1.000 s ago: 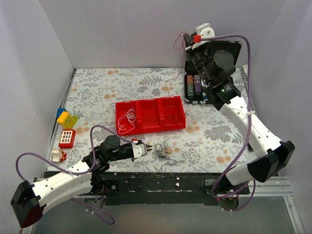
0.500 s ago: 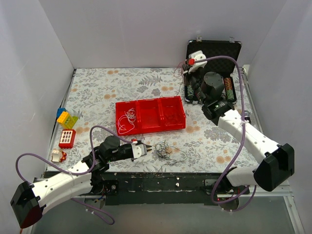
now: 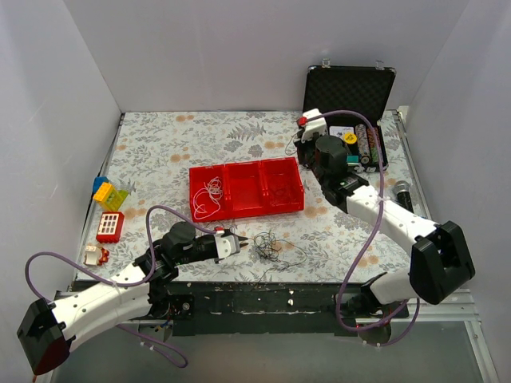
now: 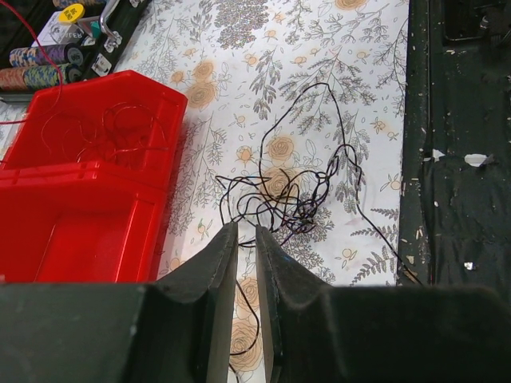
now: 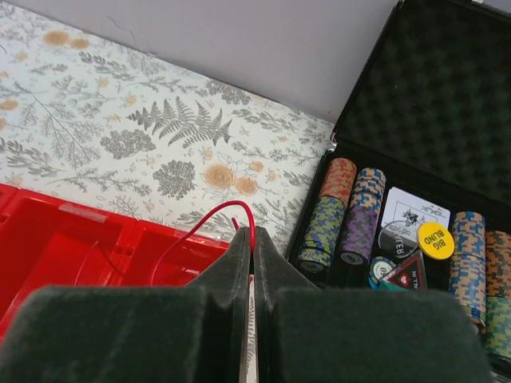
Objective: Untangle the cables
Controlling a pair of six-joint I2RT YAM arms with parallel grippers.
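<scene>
From above, the black tangle (image 3: 273, 247) lies on the tabletop (image 3: 160, 144) near the front edge, apart from the red tray (image 3: 239, 210). The left jaws sit just beside the tangle's left side. A white wire (image 3: 211, 194) rests in the tray's left compartment. The right jaws hang over the tray's right end, beside the open case (image 3: 351, 89).

In the left wrist view, the left jaws stand nearly together with a thin slit between them. A black strand runs into that slit, but I cannot tell whether it is pinched or only lies underneath.

In the right wrist view, the right jaws are pressed together on a red wire (image 5: 200, 220), which arcs down into the tray's right compartment.

Likely risks: the red wire is very thin and could slip out of the right jaws. If the left jaws hold nothing, a sideways pull would drag the whole tangle instead of freeing a strand. Loops could also tighten into knots.
</scene>
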